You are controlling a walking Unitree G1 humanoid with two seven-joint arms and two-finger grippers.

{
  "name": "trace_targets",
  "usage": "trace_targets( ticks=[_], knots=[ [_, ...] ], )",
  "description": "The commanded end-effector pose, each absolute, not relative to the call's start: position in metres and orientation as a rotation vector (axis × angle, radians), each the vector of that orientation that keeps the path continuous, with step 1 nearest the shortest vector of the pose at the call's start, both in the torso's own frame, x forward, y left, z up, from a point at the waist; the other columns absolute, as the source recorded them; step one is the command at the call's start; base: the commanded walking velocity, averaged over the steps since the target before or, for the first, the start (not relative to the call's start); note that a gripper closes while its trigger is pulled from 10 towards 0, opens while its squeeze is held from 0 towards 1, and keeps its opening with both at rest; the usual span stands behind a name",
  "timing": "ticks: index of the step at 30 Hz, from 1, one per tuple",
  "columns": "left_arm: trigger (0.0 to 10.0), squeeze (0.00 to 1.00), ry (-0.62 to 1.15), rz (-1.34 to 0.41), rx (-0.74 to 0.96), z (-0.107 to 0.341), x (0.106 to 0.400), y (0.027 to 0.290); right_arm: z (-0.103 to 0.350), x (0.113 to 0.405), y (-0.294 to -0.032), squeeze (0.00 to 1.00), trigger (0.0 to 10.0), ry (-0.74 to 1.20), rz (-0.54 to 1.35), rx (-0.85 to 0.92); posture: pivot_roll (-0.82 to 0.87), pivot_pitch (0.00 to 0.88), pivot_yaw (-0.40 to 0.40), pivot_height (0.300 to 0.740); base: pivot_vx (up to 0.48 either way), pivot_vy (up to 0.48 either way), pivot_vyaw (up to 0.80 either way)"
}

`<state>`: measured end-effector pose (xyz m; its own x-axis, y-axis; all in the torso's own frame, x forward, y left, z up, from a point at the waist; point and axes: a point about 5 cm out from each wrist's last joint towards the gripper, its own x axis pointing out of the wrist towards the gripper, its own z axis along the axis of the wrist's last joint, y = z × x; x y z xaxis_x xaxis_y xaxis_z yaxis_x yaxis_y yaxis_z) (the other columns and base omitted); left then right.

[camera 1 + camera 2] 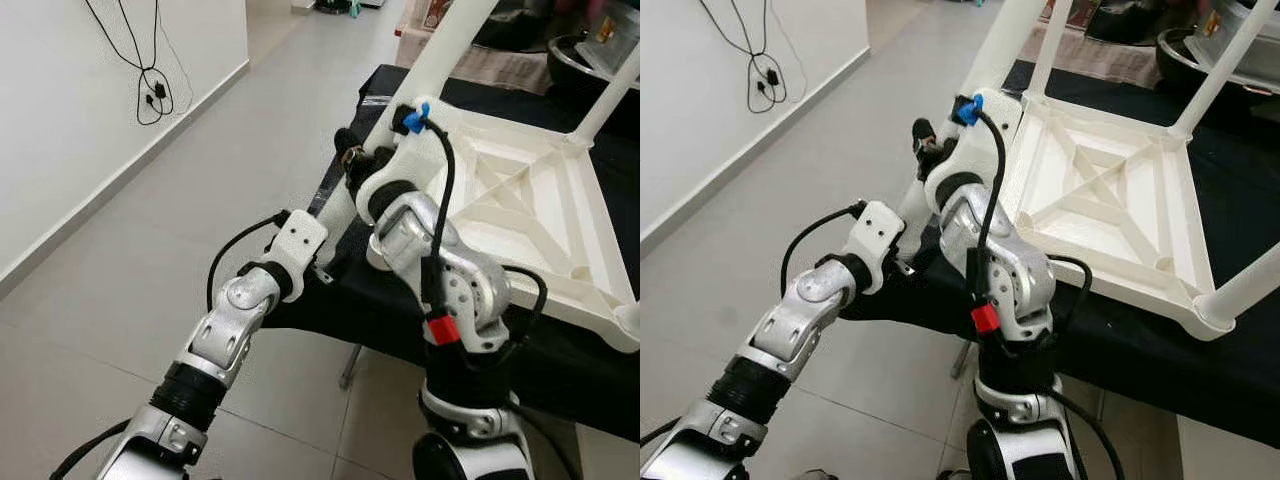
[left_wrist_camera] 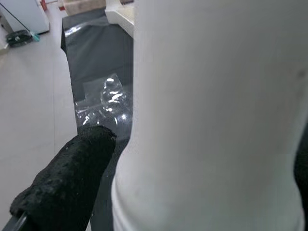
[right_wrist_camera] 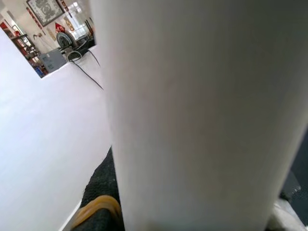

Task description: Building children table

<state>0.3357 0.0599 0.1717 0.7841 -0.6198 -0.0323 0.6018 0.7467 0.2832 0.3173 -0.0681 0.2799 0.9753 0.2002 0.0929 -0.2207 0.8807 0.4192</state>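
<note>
Left hand (image 2: 72, 192) closed on the white table leg (image 1: 455, 40) low down, near its socket; right hand (image 1: 930, 145) just above it on the same leg, grip state can't tell. Upturned white tabletop (image 1: 520, 200) lies right of both hands on the black-covered surface (image 1: 560, 370). To seat the leg well, keep it straight over the corner socket and push or twist evenly.

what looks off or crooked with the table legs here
The white leg beside the near-left corner of the upside-down tabletop is held in the air rather than standing straight, so it is not in the socket. Both the left gripper and the right gripper are on it. Nothing looks broken or spilled.
</note>
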Motion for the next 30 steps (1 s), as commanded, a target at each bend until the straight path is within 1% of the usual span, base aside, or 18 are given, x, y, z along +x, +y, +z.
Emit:
trace_targets(
  ticks=[1, 8, 13, 17, 24, 30],
  knots=[
    [10.0, 0.0, -0.098, -0.703, 0.31, 0.178, 0.334, 0.052, 0.264, 0.31, -0.046, 0.0, 10.0, 0.036, 0.309, 0.488, 0.1, 0.074, -0.08, 0.74, 0.0, 0.0, 0.0],
    [10.0, 0.0, -0.077, -0.729, 0.315, 0.175, 0.333, 0.05, 0.261, 0.312, -0.046, 0.0, 10.0, 0.05, 0.301, 0.482, 0.09, 0.093, -0.077, 0.74, 0.0, 0.0, 0.0],
    [10.0, 0.0, -0.053, -0.768, 0.312, 0.171, 0.33, 0.046, 0.263, 0.313, -0.045, 0.0, 10.0, 0.035, 0.308, 0.486, 0.09, 0.09, -0.081, 0.74, 0.0, 0.0, 0.0],
    [10.0, 0.0, -0.028, -0.822, 0.307, 0.165, 0.324, 0.038, 0.267, 0.314, -0.045, 0.0, 10.0, 0.016, 0.305, 0.501, 0.09, 0.084, -0.08, 0.74, 0.0, 0.0, 0.0],
    [10.0, 0.0, -0.038, -0.816, 0.305, 0.167, 0.324, 0.037, 0.268, 0.316, -0.045, 0.0, 10.0, 0.012, 0.309, 0.491, 0.09, 0.09, -0.078, 0.74, 0.0, 0.0, 0.0],
    [10.0, 0.0, -0.055, -0.788, 0.321, 0.174, 0.331, 0.044, 0.263, 0.315, -0.039, 0.0, 10.0, 0.028, 0.338, 0.467, 0.1, 0.092, -0.08, 0.74, 0.0, 0.0, 0.0]
  ],
)
